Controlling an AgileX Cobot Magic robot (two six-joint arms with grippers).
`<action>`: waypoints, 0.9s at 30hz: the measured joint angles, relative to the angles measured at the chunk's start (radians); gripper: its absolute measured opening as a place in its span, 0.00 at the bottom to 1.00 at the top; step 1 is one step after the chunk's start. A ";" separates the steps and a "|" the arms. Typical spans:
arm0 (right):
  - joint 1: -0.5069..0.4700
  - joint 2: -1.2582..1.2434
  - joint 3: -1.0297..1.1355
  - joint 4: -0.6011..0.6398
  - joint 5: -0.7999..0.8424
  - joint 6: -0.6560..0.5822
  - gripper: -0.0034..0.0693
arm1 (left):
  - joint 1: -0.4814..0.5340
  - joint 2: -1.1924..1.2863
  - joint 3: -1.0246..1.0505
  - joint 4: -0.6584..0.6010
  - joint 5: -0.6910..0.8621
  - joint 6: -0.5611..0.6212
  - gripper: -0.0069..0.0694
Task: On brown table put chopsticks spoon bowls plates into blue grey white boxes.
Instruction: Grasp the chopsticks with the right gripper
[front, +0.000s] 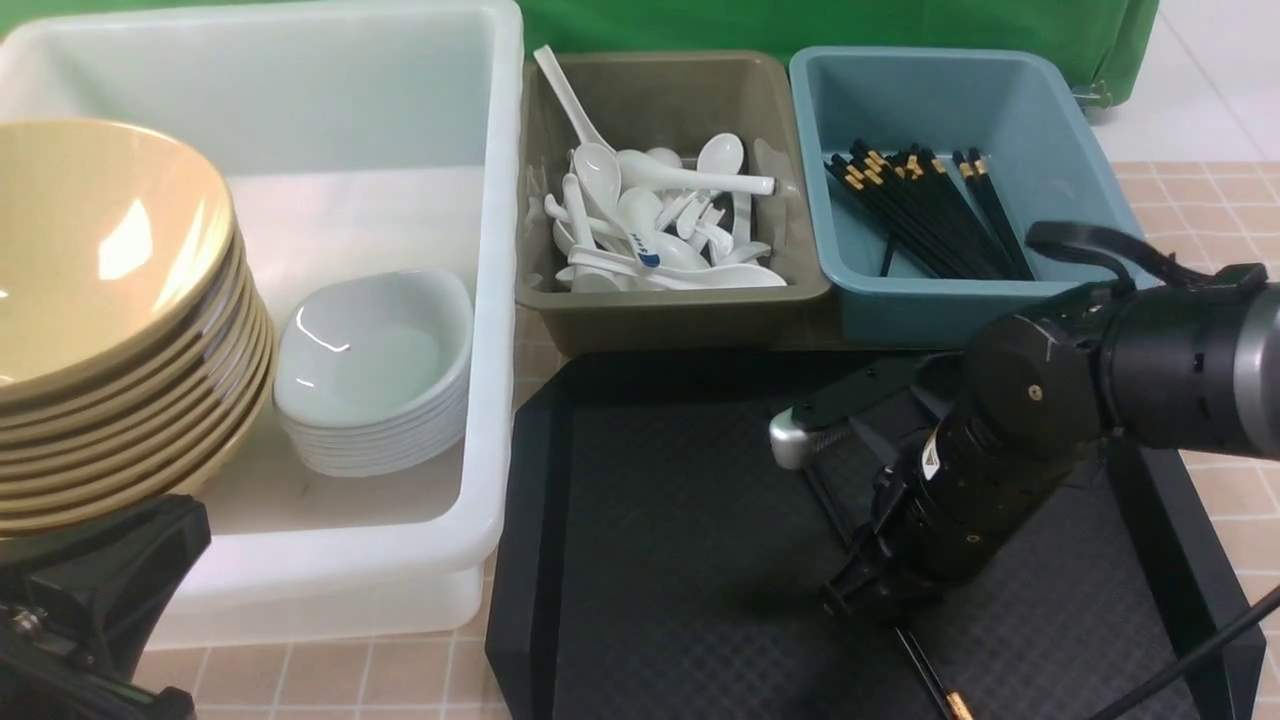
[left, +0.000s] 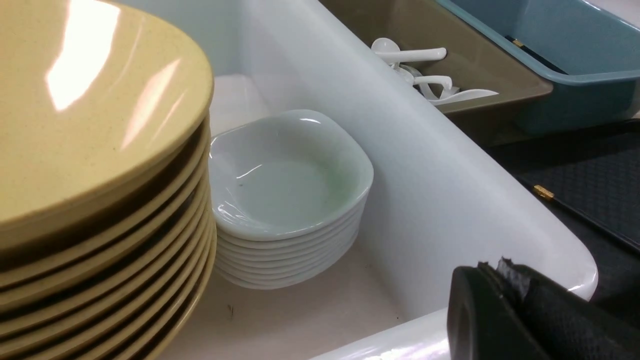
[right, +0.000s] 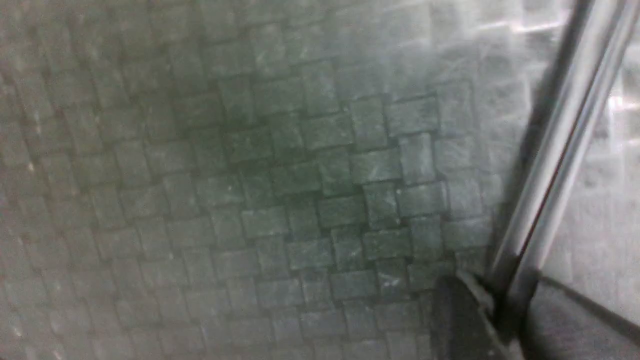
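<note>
Down on the black tray (front: 650, 520) with the right end effector (front: 872, 592), tips around the middle of a pair of chopsticks side by side. The pair runs past those tips toward the near right, gold caps at the near end, so the long axis slants far-left to near-right. Cannot tell whether the right end effector is gripping.

Left end effector (left: 500, 274) closed on nothing, at the near corner of the white box (front: 490, 400), well apart from the chopsticks; right arm plainly the nearer.

Looks like the pick-up step. Blue box (front: 930, 305), with its bundle of chopsticks (front: 930, 215), beyond the tray's far edge. Likely calls for a lift and a carry away from the robot, shafts kept roughly along the bundle's slant.
</note>
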 joint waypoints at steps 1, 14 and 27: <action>0.000 0.002 -0.003 -0.006 0.002 -0.010 0.30 | 0.000 0.000 0.000 0.000 0.000 0.000 0.09; 0.008 -0.157 0.018 0.021 -0.139 -0.050 0.10 | 0.000 0.000 0.000 0.000 0.000 0.000 0.09; 0.009 -0.107 0.024 0.019 -0.049 -0.040 0.15 | 0.000 0.000 0.000 0.000 0.008 0.000 0.09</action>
